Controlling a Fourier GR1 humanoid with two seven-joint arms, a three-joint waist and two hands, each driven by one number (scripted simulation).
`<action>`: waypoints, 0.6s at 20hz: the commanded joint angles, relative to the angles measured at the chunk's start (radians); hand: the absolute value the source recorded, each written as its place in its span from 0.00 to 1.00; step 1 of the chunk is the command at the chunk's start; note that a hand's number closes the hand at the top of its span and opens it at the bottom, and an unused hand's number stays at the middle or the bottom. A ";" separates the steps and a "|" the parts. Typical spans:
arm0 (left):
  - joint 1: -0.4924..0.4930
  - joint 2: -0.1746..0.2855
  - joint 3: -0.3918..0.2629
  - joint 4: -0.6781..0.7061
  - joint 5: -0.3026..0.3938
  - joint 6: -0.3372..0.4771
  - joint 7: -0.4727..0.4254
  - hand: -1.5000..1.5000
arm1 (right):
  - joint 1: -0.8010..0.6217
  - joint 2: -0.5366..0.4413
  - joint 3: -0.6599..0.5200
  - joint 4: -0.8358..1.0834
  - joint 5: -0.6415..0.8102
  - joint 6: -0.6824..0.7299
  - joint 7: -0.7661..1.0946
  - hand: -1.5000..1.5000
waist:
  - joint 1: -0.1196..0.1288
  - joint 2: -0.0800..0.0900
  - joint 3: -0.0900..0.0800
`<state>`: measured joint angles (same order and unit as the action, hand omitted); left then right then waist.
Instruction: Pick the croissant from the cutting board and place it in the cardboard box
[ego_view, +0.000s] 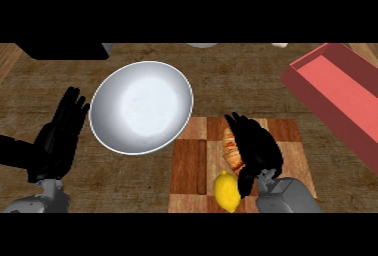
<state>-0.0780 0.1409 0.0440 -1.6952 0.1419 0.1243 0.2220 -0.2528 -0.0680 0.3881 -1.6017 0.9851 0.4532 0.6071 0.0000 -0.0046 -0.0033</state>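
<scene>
- Croissant (230, 149) on the cutting board (189, 162), near its middle, right half hidden beneath the right hand (258, 150); by the look of it, not yet lifted.
- Fingers of that hand stretched forward and pressed close together along the croissant, not visibly curled round it. Closing from this pose risks catching only one edge, then tearing the pastry or flicking it aside.
- Lemon (227, 191) just beside the croissant's near end and close against the heel of the hand. Risks being nudged toward the board's front edge, or being swept into the closing grasp along with the croissant.
- Cardboard box (336, 97) well apart, to the right and further back, with raised walls. Risks a clipped near wall if the carry runs too low, or a croissant left perched on the rim instead of inside.
- White plate (140, 107) just left of the board, its edge over the board's far corner. Probably out of the path, yet open to a knock from a wide swing.
- Left hand (63, 132) resting at the left, fingers straight and slightly spread, holding nothing. No steadying of the board from there should it slide.
</scene>
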 joint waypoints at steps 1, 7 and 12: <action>0.023 0.001 0.013 -0.001 -0.010 -0.018 -0.011 0.50 | -0.026 -0.008 -0.032 0.078 0.017 -0.016 -0.075 1.00 | 0.003 0.005 0.003; -0.036 -0.012 0.007 0.000 -0.014 0.005 0.049 0.50 | -0.015 -0.037 0.055 0.069 0.114 -0.066 -0.147 1.00 | 0.002 0.004 0.003; -0.090 -0.015 0.029 0.040 -0.020 0.006 0.031 0.50 | -0.054 -0.035 0.008 0.044 0.149 -0.056 -0.174 1.00 | 0.000 0.004 0.003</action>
<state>-0.1290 0.1355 0.0706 -1.6593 0.1343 0.1121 0.2335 -0.2883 -0.0959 0.4178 -1.5480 1.1143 0.3812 0.4655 0.0005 -0.0041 -0.0027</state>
